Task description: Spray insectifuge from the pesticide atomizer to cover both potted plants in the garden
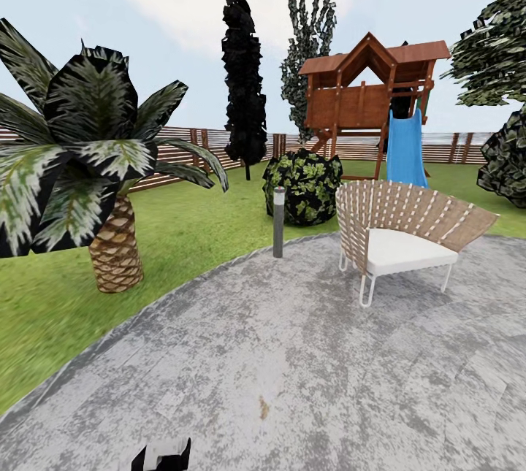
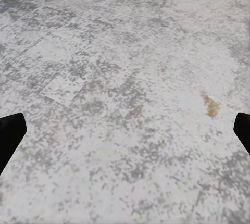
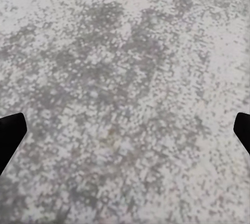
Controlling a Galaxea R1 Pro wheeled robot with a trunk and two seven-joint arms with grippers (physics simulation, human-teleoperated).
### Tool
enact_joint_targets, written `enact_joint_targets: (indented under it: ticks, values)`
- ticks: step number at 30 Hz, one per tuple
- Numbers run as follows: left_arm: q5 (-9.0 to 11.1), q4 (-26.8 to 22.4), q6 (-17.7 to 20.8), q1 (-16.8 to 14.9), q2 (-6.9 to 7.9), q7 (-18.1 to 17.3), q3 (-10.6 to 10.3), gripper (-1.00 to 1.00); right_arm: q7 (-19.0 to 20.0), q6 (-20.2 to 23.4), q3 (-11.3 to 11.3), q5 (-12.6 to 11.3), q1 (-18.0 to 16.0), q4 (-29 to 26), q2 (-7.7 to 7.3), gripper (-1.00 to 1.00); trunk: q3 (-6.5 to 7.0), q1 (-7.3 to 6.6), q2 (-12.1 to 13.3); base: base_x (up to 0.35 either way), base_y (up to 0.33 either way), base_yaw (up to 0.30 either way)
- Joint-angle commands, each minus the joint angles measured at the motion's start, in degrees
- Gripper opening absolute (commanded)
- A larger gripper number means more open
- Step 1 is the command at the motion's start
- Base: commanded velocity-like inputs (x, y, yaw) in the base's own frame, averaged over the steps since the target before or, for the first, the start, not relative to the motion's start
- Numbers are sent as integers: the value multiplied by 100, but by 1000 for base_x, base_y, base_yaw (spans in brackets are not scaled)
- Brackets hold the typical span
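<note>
Both wide-open, empty pincers (image 2: 125,130) (image 3: 125,130) hang over grey patio (image 1: 292,354); head view adds chair (image 1: 402,237), palm (image 1: 95,164).

Nothing here can be read: no writing, label, brand, number or sign anywhere. The brown wooden play tower with its blue slide (image 1: 369,95) carries no lettering, and the woven tan chair with the white cushion (image 1: 405,234) is unmarked. The mottled grey paved patio (image 1: 307,376) is plain stone too.

Round grey paved patio (image 1: 292,369) in front; white-cushioned woven chair (image 1: 402,237) on its far right; scaly-trunked palm (image 1: 109,186) left on green lawn (image 1: 197,230); brown slatted fence (image 1: 219,153) behind w/ wooden playhouse + blue slide (image 1: 380,98).
</note>
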Motion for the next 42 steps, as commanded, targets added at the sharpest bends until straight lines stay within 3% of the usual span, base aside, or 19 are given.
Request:
enact_joint_targets:
  ticks: [1,17,29,42]
  values:
    - [34,4,-17,-3,-2,-6,4,100,-1,-15,-3,-7,-1,-1,0,100,-5,-1,-2,0,0,0]
    - [27,4,-20,0,-2,-6,4,100,-1,-14,-3,-12,-1,4,-8,100,-5,-1,-2,0,0,0]
    - [28,4,-17,2,-2,-6,4,100,-1,-14,-3,-10,-1,5,0,100,-221,263,-484,0,0,0]
    - [21,4,-25,0,-2,-6,1,100,-1,-14,-3,-7,-1,1,0,100,-221,263,-484,0,0,0]
